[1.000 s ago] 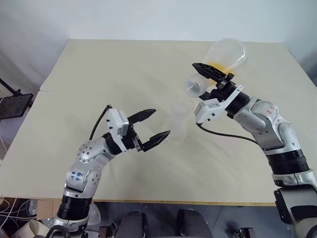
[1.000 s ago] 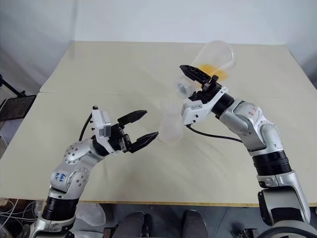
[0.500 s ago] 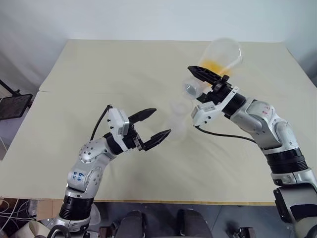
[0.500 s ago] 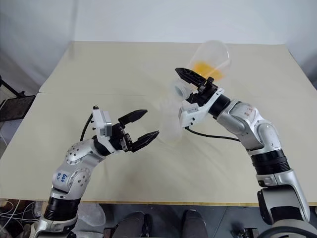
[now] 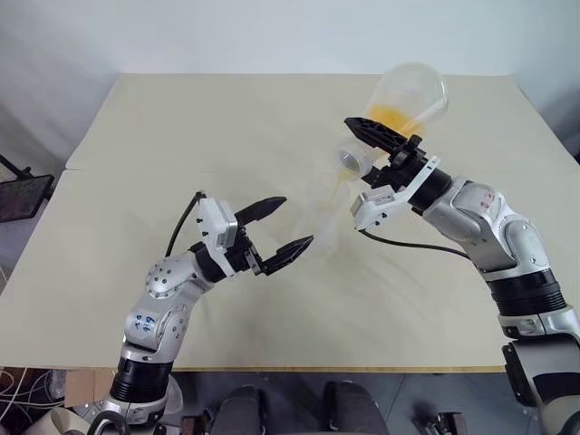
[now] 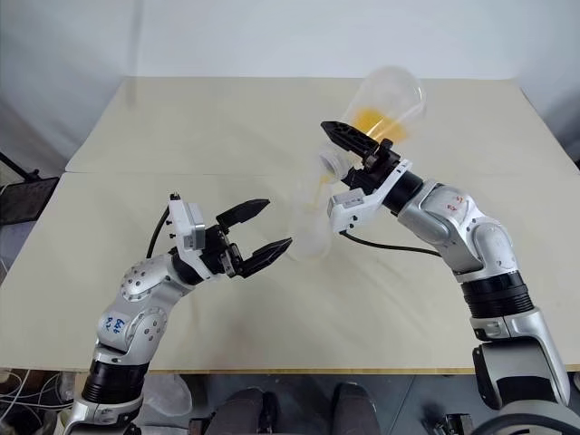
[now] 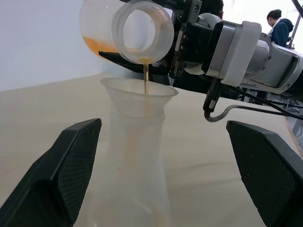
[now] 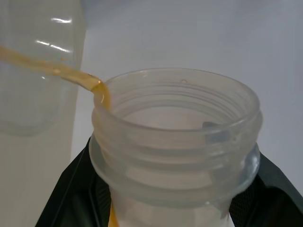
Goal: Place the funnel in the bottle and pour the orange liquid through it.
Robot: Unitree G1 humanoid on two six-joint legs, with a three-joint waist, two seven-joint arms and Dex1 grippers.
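Note:
The clear bottle [image 7: 130,165] stands on the table with the small clear funnel [image 7: 137,97] seated in its mouth. My right gripper [image 5: 367,154] is shut on the neck of a conical flask [image 5: 412,95], tipped over the funnel. Orange liquid [image 5: 394,116] pools in the flask's lower side. A thin stream [image 7: 146,80] of it runs from the flask's mouth [image 8: 175,137] into the funnel. My left gripper [image 5: 292,224] is open just left of the bottle [image 5: 323,227], one finger to each side of it in the left wrist view, not touching it.
The beige table [image 5: 181,136] stretches wide around the bottle. A dark stand [image 5: 18,195] sits off its left edge. A person [image 7: 280,26] is in the background of the left wrist view.
My right wrist has rolled and tipped the flask further. Orange liquid now streams from its mouth into the funnel. The left gripper has kept still.

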